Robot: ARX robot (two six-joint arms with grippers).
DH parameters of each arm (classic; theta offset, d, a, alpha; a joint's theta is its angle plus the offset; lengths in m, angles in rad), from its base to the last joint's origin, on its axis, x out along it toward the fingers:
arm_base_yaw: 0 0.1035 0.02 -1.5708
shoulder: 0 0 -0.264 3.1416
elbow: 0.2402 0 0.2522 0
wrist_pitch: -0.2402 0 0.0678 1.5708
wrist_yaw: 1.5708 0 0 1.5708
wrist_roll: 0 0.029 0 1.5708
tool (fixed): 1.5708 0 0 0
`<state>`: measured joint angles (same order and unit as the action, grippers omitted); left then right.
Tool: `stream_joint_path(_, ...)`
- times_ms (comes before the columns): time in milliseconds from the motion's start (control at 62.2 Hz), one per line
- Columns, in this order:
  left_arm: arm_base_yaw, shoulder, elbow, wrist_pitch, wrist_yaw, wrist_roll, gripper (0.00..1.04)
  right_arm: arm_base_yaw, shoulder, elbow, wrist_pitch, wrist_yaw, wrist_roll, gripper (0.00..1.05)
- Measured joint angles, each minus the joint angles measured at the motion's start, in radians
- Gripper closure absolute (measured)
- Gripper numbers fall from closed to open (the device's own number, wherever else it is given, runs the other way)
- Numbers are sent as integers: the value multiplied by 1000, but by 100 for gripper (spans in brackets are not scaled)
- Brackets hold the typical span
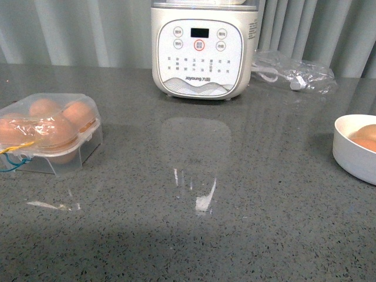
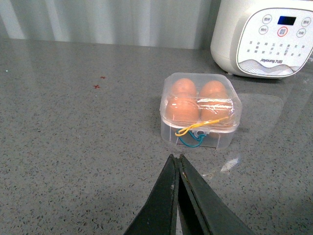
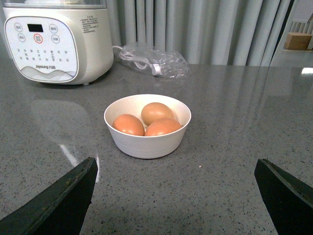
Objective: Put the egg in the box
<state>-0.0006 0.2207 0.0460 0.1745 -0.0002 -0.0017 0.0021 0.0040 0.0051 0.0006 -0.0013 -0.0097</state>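
Note:
The clear egg box (image 1: 50, 135) stands at the table's left, lid closed, with several brown eggs inside and a blue-yellow band at its front; it also shows in the left wrist view (image 2: 200, 111). My left gripper (image 2: 176, 159) is shut and empty, a short way in front of the box. Three brown eggs (image 3: 149, 121) lie in a white bowl (image 3: 146, 144); the bowl shows at the right edge of the front view (image 1: 352, 155). My right gripper (image 3: 175, 169) is open and empty, a short way before the bowl. Neither arm shows in the front view.
A white cooker with a button panel (image 1: 201, 50) stands at the back middle. A clear plastic bag with a cord (image 1: 294, 73) lies behind and right of it. Grey curtains hang behind the speckled grey table (image 1: 194, 235).

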Motion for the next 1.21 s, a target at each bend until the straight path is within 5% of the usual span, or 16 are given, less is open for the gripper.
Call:
stream_joint_path(177, 0, -54, -17, -16, 0, 0, 101, 0, 0, 0, 0, 0, 0, 7)
stream_joint_path(257, 0, -198, -18, -166, -1, 0, 101, 0, 0, 0, 0, 0, 0, 7)
stream_joint_path(675, 0, -217, -18, -174, -1, -1, 100, 0, 0, 0, 0, 0, 0, 7)
stream_joint_path(1206, 0, -217, -18, -174, 0, 0, 11, 0, 0, 0, 0, 0, 0, 7)
